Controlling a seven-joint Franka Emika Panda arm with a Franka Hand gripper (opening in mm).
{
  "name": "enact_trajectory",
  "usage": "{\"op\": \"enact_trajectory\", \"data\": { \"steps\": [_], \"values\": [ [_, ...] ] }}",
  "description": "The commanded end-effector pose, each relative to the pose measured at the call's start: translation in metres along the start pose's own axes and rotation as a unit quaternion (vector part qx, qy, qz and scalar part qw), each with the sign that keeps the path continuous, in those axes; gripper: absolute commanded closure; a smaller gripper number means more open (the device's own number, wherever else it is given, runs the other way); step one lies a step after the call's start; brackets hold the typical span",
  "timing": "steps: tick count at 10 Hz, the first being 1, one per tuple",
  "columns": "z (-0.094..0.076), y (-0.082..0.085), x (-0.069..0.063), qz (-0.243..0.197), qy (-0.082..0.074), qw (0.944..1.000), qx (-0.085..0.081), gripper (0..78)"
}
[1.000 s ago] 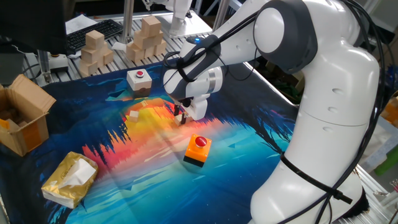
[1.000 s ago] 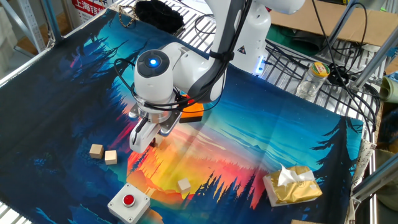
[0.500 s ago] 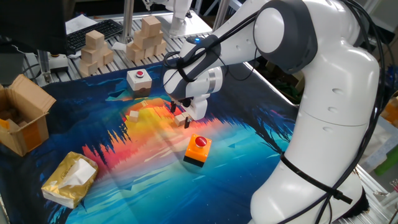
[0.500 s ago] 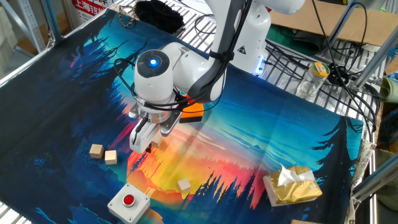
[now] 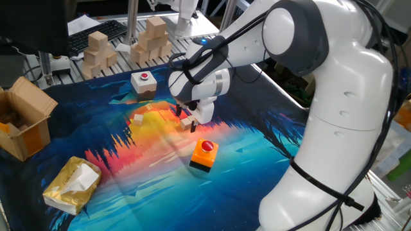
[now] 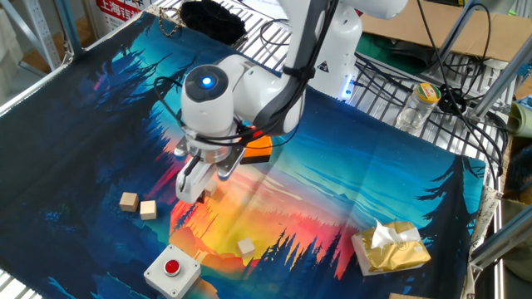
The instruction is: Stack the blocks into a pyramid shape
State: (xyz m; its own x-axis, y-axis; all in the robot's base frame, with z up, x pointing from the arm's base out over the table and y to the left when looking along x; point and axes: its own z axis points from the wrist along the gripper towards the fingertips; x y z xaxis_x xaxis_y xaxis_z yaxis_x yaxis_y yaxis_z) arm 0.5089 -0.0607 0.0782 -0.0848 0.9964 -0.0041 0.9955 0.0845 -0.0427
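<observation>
A printed cloth (image 6: 349,178) in deep blue, orange and pink is covering the worktop, lying smooth and slightly glossy. The blocks are showing as tiny plain tan wooden cubes with sharp edges: two (image 6: 128,201) (image 6: 148,209) are sitting just beside each other on the blue part, one (image 6: 246,247) is lying alone on the orange part, and two are sitting side by side between the fingers of the hand (image 5: 185,119), which is wide open just above the cloth. In the other fixed view the hand (image 6: 193,188) is partly hiding those cubes.

A glossy orange button box (image 5: 204,155) with a red cap is standing near the hand, and a white one (image 5: 144,81) is standing further back. A crinkled gold tissue pack (image 5: 72,185) is lying well apart.

The arm's rounded white shell is bending over the cloth, its wrist (image 6: 205,100) pointing down with a blue light glowing.
</observation>
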Motion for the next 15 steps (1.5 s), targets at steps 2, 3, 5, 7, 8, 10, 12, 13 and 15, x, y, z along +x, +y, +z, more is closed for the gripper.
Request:
{"op": "enact_trajectory", "data": {
  "steps": [2, 3, 5, 7, 8, 10, 12, 13, 15],
  "values": [
    [-0.039, -0.015, 0.038, -0.032, 0.013, 0.9994, 0.001, 0.1],
    [-0.043, -0.018, 0.043, -0.053, 0.019, 0.9984, -0.003, 0.1],
    [-0.047, -0.023, 0.053, -0.11, 0.034, 0.9933, -0.007, 0.1],
    [-0.046, -0.023, 0.063, -0.139, 0.035, 0.9896, -0.008, 0.1],
    [-0.045, -0.021, 0.066, -0.14, 0.033, 0.9896, -0.008, 0.1],
    [-0.043, -0.007, 0.088, -0.17, 0.022, 0.9851, -0.006, 0.1],
    [-0.037, 0.0, 0.096, -0.205, 0.018, 0.9787, -0.006, 0.1],
    [-0.036, 0.001, 0.097, -0.21, 0.018, 0.9775, -0.006, 0.1],
    [-0.03, 0.011, 0.101, -0.233, 0.013, 0.9723, -0.007, 0.1]
  ]
}}
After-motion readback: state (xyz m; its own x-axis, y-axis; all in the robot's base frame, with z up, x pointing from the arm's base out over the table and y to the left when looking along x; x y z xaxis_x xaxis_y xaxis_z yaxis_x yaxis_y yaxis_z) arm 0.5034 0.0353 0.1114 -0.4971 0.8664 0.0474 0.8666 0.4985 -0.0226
